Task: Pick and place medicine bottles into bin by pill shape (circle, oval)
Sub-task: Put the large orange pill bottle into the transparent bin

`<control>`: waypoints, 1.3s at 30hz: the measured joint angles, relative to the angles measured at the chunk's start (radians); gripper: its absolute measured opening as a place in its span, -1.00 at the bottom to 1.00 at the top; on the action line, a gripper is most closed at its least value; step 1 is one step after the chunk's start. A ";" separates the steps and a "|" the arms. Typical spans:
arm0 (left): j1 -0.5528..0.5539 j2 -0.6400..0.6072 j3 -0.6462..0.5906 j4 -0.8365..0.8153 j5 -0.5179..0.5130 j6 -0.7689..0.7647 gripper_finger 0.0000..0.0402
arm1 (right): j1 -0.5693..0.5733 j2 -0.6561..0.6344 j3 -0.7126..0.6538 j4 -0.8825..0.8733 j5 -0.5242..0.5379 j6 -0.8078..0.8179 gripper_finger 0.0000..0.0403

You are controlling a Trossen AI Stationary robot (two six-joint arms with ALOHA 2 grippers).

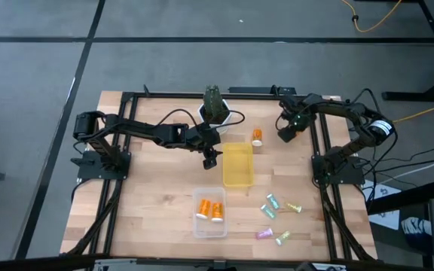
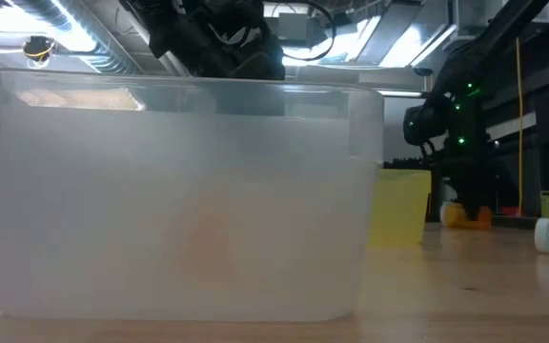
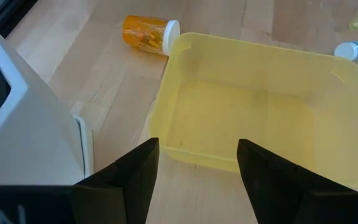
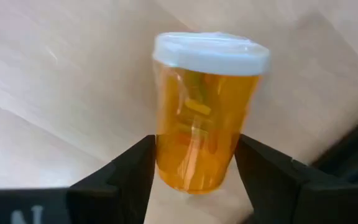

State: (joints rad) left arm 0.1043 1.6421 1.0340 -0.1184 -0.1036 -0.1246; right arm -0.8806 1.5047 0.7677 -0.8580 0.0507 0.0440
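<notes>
My right gripper (image 1: pixel 285 134) is at the table's far right and is shut on an orange medicine bottle with a white cap (image 4: pixel 201 106). The bottle barely shows in the high view. My left gripper (image 1: pixel 211 159) is open and empty at the left side of the yellow bin (image 1: pixel 237 164), with the bin's bare floor ahead of its fingers (image 3: pixel 197 168). Another orange bottle (image 1: pixel 257 137) lies on its side on the table by the bin's far right corner; it also shows in the left wrist view (image 3: pixel 149 34). Two orange bottles (image 1: pixel 210 210) lie in the clear bin (image 1: pixel 210 226). My right gripper pinches the orange bottle between its two fingers, on the sides of its body near the bottom end (image 4: pixel 166 165). The white cap (image 4: pixel 210 53) points away from the gripper. The bottle is clear of the wooden table seen behind it.
Several pale green and pink vials (image 1: pixel 276 218) lie on the table's near right. A white pot with a green plant (image 1: pixel 215 113) stands just beyond my left gripper. The clear bin fills the low view (image 2: pixel 179 191), with the yellow bin (image 2: pixel 398 205) behind it.
</notes>
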 joint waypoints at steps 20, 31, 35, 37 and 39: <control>0.000 0.000 0.000 0.000 0.000 0.000 0.05 | 0.025 0.050 -0.023 0.114 -0.012 0.102 0.09; -0.001 0.000 0.000 0.000 0.000 0.001 0.05 | 0.029 0.045 -0.017 0.119 0.006 0.068 -0.18; -0.001 0.000 0.000 0.000 0.000 0.004 0.05 | 0.028 -0.014 -0.015 0.128 0.023 0.079 -0.19; -0.001 0.000 0.000 0.000 0.000 0.004 0.05 | 0.029 -0.060 -0.016 0.124 0.020 0.078 -0.19; -0.001 0.000 0.000 0.000 0.000 0.004 0.05 | 0.031 -0.124 -0.016 0.122 -0.013 0.074 -0.19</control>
State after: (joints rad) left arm 0.1032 1.6421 1.0337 -0.1188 -0.1032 -0.1207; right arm -0.8497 1.3810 0.7517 -0.7359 0.0374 0.1184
